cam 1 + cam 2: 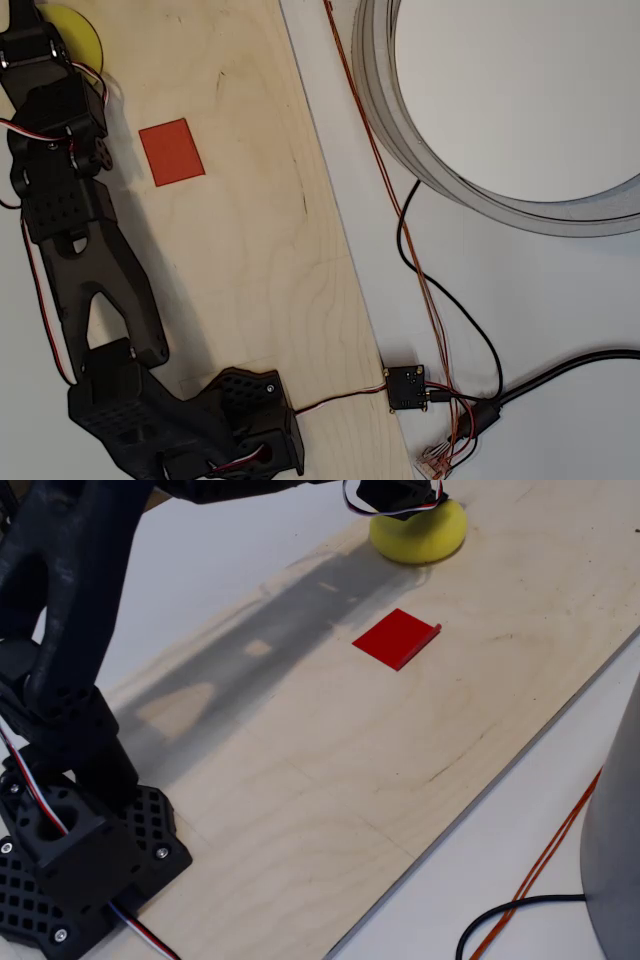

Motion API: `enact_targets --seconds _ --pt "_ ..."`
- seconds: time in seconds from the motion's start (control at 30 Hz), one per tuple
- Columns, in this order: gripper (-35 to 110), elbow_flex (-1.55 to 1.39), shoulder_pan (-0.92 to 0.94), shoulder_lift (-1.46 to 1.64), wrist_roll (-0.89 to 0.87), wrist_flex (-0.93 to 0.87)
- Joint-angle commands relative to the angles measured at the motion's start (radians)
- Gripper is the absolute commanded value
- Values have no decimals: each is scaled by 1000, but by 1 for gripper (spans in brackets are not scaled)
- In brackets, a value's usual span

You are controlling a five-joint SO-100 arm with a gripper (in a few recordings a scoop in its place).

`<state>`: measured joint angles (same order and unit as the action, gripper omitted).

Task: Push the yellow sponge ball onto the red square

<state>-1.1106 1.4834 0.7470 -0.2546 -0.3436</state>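
We see the yellow sponge ball [78, 32] in the upper left corner of the overhead view, partly covered by the black robot arm [70, 215]. In the fixed view the ball [420, 535] sits at the top edge, right of centre, with the arm's tip resting over its top. The gripper [35, 45] is at that tip, over or against the ball; its jaws are partly open, but we cannot tell whether they have hold of anything.

The red square [171, 151] lies flat, slightly tilted, below and to the right of the ball in the overhead view, apart from it. In the fixed view the square [396, 638] lies below the ball, with bare wood between them.

Both rest on a pale wooden board [260, 250] that runs slantwise across a white table [520, 300]. The arm's base [80, 860] stands at the lower left of the fixed view. To the right of the board we see thin red and black wires [400, 210], a small black connector box [406, 387] and a large grey ring [480, 190] at the upper right
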Motion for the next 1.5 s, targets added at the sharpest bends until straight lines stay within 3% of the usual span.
enact_targets --seconds 0.0,0.3,0.73,1.47 --pt "19 -81 15 92 -34 -6" --pt "18 -244 11 156 -115 32" --pt "18 -684 5 357 -118 264" --pt "17 -1103 12 630 -127 420"
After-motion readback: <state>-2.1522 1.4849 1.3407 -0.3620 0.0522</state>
